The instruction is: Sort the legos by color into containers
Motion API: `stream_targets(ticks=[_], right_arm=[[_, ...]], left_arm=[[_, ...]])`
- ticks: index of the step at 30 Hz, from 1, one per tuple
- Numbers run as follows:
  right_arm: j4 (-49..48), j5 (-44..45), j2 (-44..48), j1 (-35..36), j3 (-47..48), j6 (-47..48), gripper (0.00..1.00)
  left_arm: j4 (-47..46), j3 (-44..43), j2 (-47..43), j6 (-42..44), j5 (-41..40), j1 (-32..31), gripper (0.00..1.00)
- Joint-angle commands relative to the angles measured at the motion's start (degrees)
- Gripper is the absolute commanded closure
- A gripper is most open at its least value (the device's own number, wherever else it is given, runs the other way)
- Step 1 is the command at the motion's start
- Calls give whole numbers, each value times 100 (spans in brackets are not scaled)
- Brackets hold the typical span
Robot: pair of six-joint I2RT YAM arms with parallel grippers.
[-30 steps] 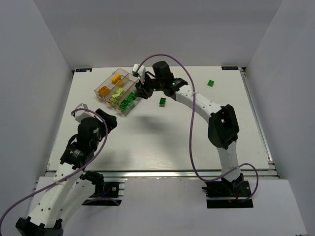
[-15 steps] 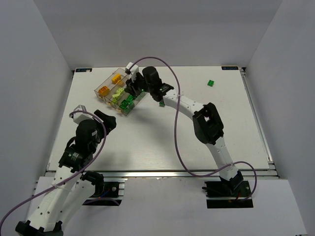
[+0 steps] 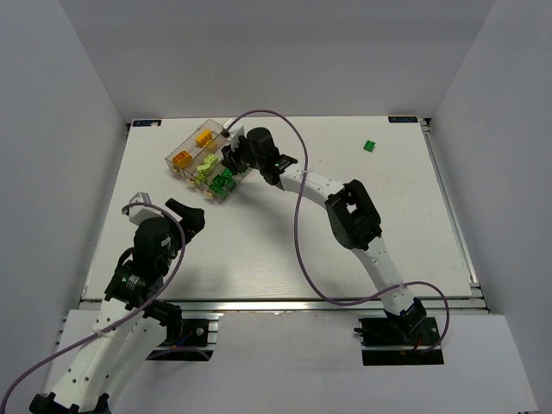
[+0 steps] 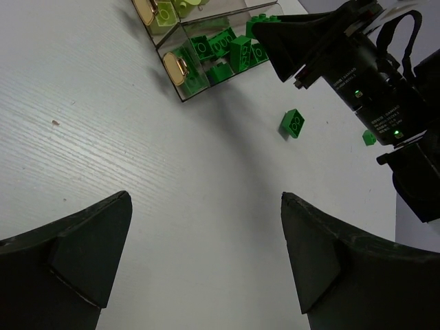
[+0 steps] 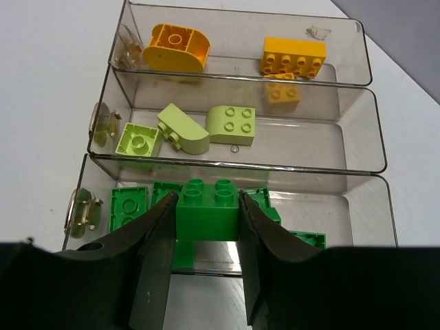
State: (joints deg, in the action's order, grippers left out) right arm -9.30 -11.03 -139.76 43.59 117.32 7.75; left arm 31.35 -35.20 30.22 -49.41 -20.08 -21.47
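Note:
The clear tray (image 3: 188,138) stands at the back left of the table. In the right wrist view its compartments (image 5: 237,167) hold orange and yellow bricks (image 5: 175,45), lime bricks (image 5: 182,130) and dark green bricks (image 5: 127,206). My right gripper (image 5: 206,227) is shut on a dark green brick (image 5: 206,210) and holds it just above the dark green compartment. In the top view it (image 3: 231,160) is at the tray's right side. My left gripper (image 3: 185,216) is open and empty, in front of the tray, over bare table (image 4: 206,199).
One dark green brick (image 4: 293,124) lies loose on the table right of the tray, under the right arm. Another (image 3: 369,146) lies far back right. The right arm's purple cable (image 3: 297,207) loops over the middle of the table.
My right gripper has moved a little left and lower over the tray, carrying the dark green brick. The left arm has hardly moved.

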Motion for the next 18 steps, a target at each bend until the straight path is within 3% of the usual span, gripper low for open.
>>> stream_targets(ticks=[1, 4, 6, 18], right_arm=[[-467, 127, 11, 9, 213, 34, 71], [-494, 83, 28, 9, 125, 78, 54], [-511, 74, 46, 9, 116, 95, 48], [-301, -409, 581, -123, -191, 60, 30]], left_arm=[[-156, 171, -156, -165, 56, 20, 2], [-261, 250, -192, -166, 170, 20, 2], [-349, 268, -148, -131, 311, 20, 2], [-780, 224, 336, -78, 900, 20, 2]])
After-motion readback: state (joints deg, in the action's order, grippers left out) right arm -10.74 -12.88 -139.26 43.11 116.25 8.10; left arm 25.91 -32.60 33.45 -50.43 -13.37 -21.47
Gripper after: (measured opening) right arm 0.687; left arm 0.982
